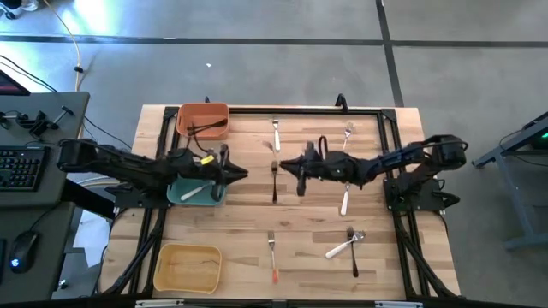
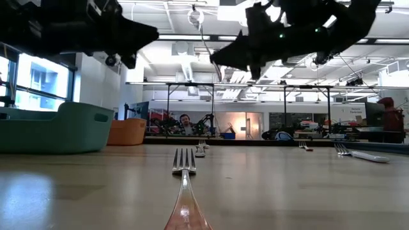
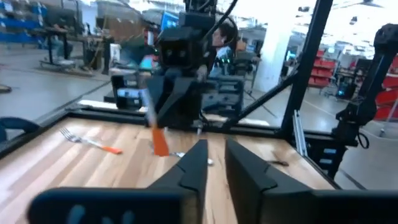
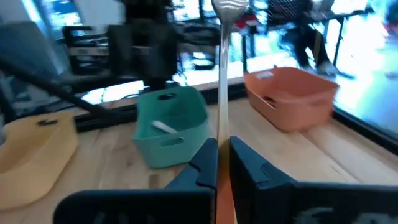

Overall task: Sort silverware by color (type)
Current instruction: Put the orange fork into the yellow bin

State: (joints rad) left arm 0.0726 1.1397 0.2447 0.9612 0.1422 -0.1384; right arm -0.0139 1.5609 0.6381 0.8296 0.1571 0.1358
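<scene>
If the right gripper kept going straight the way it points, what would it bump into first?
Probably the teal bin, straight ahead of the right gripper, which grips an orange-handled spoon. The left gripper beside that bin may come first; depth is unclear.

wooden table (image 1: 240, 235), three bins (image 1: 187, 267), scattered silverware (image 1: 271, 245)

Two matte-black jointed arms (image 1: 128, 162) — looping black cables, angular dark fingers (image 3: 193, 168) — yellow tag near left wrist

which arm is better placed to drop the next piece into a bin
Right, probably: the right gripper is shut on an orange-handled spoon, raised mid-table. The left gripper is empty above the teal bin.
</scene>
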